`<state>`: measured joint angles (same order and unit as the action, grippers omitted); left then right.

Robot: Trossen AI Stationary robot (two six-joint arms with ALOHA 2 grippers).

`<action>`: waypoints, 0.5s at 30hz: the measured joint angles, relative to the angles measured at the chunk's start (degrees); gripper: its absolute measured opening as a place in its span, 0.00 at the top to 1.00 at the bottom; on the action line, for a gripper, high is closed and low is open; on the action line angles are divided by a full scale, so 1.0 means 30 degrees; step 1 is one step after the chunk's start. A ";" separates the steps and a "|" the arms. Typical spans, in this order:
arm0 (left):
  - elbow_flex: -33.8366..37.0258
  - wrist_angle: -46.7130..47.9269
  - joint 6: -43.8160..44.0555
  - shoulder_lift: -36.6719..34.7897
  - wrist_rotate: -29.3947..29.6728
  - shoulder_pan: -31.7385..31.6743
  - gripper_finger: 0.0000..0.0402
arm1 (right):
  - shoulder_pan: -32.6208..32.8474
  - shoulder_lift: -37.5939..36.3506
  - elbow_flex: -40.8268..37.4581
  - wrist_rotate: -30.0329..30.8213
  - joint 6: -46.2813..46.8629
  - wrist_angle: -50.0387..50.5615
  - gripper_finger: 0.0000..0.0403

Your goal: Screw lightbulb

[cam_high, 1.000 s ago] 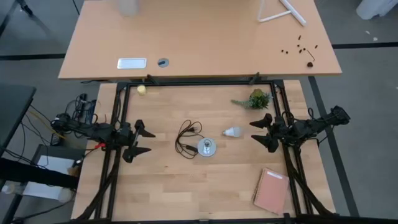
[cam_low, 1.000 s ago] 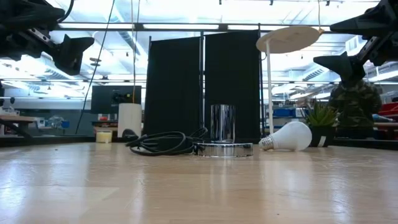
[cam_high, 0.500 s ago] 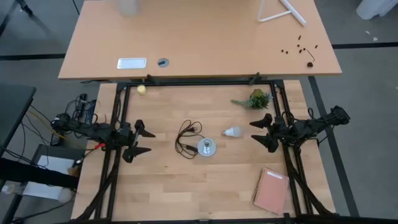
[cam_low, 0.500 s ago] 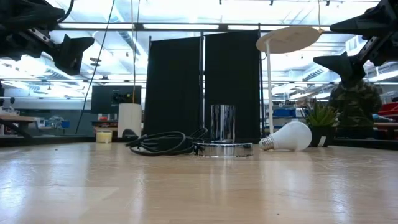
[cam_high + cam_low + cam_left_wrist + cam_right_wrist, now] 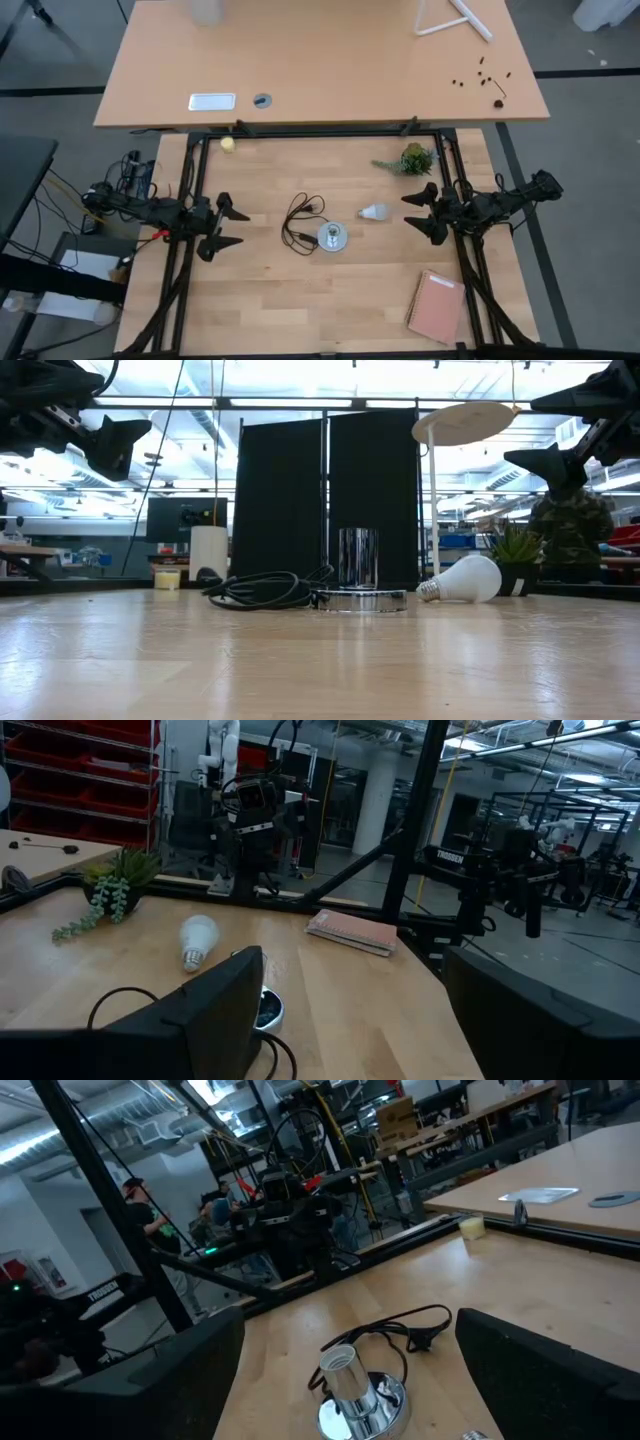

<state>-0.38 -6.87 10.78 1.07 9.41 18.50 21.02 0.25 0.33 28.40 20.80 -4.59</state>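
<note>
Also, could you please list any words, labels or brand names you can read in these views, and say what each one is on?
"TROSSEN": white letters on the black frame beam in the left wrist view.
White lettering on the black frame bar in the right wrist view: too blurred to read with confidence.
Nothing readable on the lightbulb, socket or notebook.

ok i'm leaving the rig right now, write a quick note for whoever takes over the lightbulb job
Left end effector: open, empty, raised at the table's left side.
Right end effector: open, empty, raised at the right side.
Small white pear-shaped lightbulb: lying on its side on the wooden table, apart from the round silver socket, whose black cord is coiled beside it.
Done: nothing, bulb untouched.
Left: pick up the bulb, seat its base in the socket, screw it in.
</note>
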 joint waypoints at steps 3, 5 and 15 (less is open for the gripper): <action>0.0000 0.0003 -0.0002 -0.0002 0.0000 0.0002 0.22 | -0.0002 -0.0001 -0.0001 0.0000 0.0000 0.0002 0.07; 0.0000 0.0003 0.0002 0.0001 0.0000 -0.0001 0.22 | 0.0005 0.0002 0.0001 0.0006 0.0000 -0.0005 0.07; 0.0000 -0.0273 -0.0006 0.0006 0.0000 0.0002 0.22 | -0.0002 0.0002 -0.0005 0.0000 0.0000 -0.0005 0.07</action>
<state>-0.38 -7.69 10.76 1.08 9.41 18.50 21.02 0.25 0.32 28.40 20.80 -4.60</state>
